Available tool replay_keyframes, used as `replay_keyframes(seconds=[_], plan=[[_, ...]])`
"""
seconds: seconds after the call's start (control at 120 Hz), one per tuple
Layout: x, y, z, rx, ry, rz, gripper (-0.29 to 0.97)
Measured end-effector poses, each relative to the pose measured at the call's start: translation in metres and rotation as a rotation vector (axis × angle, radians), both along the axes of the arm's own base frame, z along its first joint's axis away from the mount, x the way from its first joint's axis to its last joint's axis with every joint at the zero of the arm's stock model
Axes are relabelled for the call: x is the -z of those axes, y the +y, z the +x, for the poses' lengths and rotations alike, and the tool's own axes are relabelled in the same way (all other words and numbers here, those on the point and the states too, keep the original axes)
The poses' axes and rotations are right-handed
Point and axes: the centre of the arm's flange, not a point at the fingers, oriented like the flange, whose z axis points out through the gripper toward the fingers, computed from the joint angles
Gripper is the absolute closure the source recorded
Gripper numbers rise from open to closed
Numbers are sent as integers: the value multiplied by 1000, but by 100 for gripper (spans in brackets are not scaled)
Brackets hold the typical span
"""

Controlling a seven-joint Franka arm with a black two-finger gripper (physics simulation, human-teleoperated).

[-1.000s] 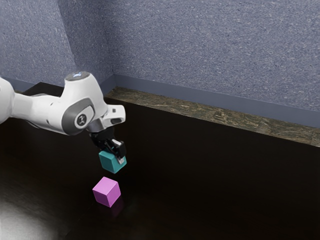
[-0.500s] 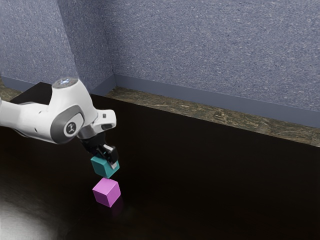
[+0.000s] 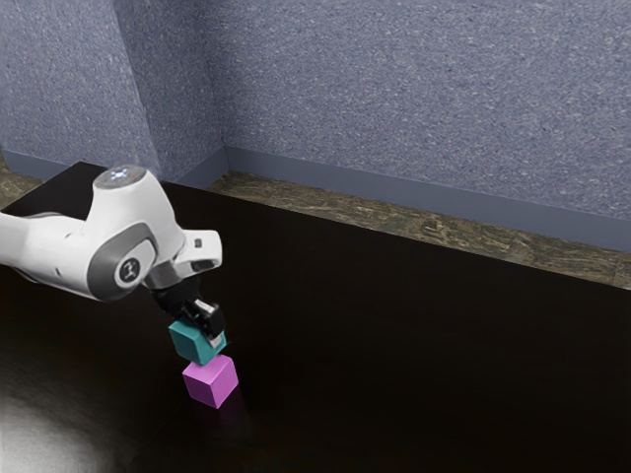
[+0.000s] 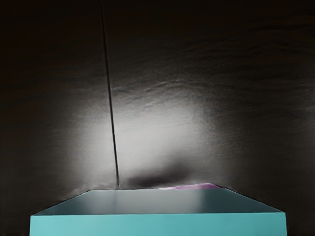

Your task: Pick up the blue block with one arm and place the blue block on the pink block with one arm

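Note:
The blue block [image 3: 195, 343], teal in colour, hangs tilted just above the pink block [image 3: 211, 381], close to or touching its top; I cannot tell which. My gripper [image 3: 199, 326] is shut on the blue block from above. The pink block rests on the dark table [image 3: 414, 355] in the exterior view's lower left. In the wrist view the blue block [image 4: 157, 214] sits right under my hand, and a thin sliver of the pink block [image 4: 194, 187] peeks out past its far edge.
A seam line [image 4: 110, 108] runs across the dark tabletop ahead of the hand. A speckled floor strip [image 3: 414, 222] and a blue-grey wall [image 3: 414, 89] lie beyond the table's far edge.
My arm has moved toward the exterior view's left and downward, carrying the blue block from beside and above the pink block to just over its top.

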Motion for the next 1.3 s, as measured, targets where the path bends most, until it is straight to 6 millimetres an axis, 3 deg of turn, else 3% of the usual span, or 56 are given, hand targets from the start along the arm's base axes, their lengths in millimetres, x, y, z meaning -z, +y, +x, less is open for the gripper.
replay_keyframes(seconds=[0.783, 1.017, 1.075, 1.208, 1.3], plan=[[4, -8, -11, -53, 0, -31, 30], [2, -3, -9, -71, -2, -35, 11], [-6, -2, -5, -73, -1, -37, 8], [-51, -6, 8, -61, -25, -38, 4], [-66, -9, 13, -55, -6, -41, 3]])
